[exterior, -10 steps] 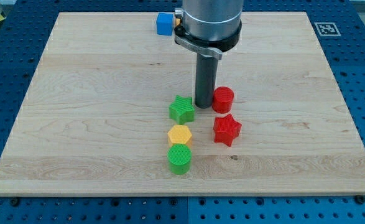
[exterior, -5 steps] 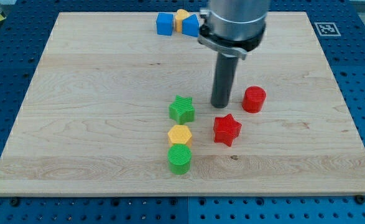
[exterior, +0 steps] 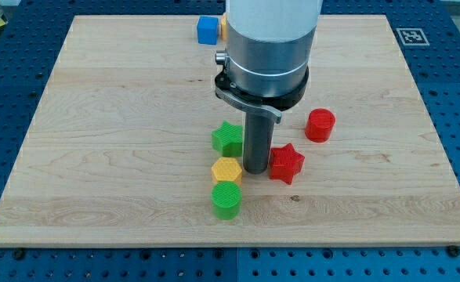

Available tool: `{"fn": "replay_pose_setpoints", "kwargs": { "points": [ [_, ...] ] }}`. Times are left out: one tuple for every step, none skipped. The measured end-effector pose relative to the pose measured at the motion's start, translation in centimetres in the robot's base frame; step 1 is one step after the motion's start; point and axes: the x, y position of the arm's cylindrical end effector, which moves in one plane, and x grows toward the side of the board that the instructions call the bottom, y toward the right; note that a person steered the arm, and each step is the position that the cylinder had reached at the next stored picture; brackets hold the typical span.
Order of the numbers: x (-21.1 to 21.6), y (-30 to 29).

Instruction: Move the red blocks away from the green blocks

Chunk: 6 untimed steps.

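Note:
My tip (exterior: 254,170) rests on the board just left of the red star block (exterior: 287,164), touching or nearly touching it, and right of the yellow hexagon block (exterior: 226,169). The green star block (exterior: 228,139) lies up and left of the tip. The green round block (exterior: 226,200) lies below the yellow hexagon. The red round block (exterior: 320,125) sits apart, toward the view's right.
A blue block (exterior: 208,30) lies near the board's top edge, partly beside the arm's body (exterior: 267,47), which hides what lies behind it. The wooden board (exterior: 96,141) sits on a blue perforated table. A marker tag (exterior: 411,36) is at the top right corner.
The red round block was pushed right and now rests there. My tip came down and left, from beside the red round block to between the yellow hexagon and the red star.

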Motion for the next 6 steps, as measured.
{"fn": "replay_pose_setpoints", "kwargs": {
  "points": [
    [0.0, 2.2],
    [0.0, 5.5],
    [0.0, 8.4],
    [0.4, 8.8],
    [2.7, 7.9],
    [4.8, 6.8]
  ]
}}
